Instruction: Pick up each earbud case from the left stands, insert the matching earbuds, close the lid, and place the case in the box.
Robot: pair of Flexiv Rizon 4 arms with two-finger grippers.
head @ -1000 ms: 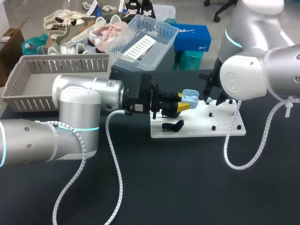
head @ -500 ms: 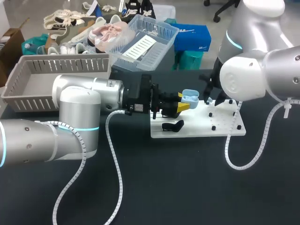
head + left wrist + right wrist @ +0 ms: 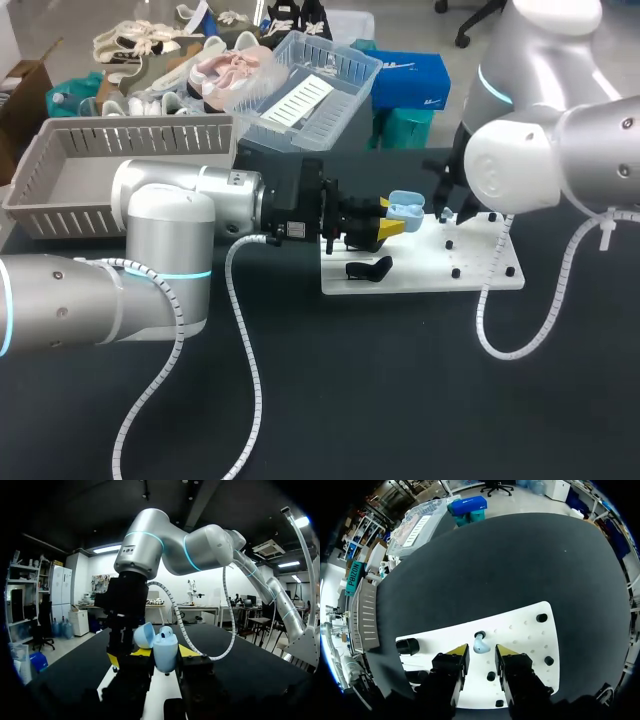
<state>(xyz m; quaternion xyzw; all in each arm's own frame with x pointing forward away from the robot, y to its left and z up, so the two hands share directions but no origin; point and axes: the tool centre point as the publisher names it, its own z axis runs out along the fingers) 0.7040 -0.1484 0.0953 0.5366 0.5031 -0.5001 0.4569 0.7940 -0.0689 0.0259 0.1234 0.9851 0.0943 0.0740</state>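
The left gripper (image 3: pixel 392 226) is closed on the light-blue case (image 3: pixel 165 652), one yellow tip on each side. It holds the case over the left end of the white board (image 3: pixel 480 278), with the lid (image 3: pixel 144 635) open and turned toward the other arm. I judge this is so the case is steady and its inside is free for an earbud coming from the right. The right gripper (image 3: pixel 482 651) hangs just above a blue earbud (image 3: pixel 479 643), which sits on the board at a small black peg. Its fingers are apart with nothing btw. them yet, one on each side of the bud, so prob. it is lined up for a grasp. A black stand (image 3: pixel 368 268) lies on the board near the left gripper. Some black pegs (image 3: pixel 541 617) stand around the bud – the closest could catch a finger on the way down. The grey basket (image 3: pixel 60 165), likely the box, is at the far left behind the left arm – well apart from the case.
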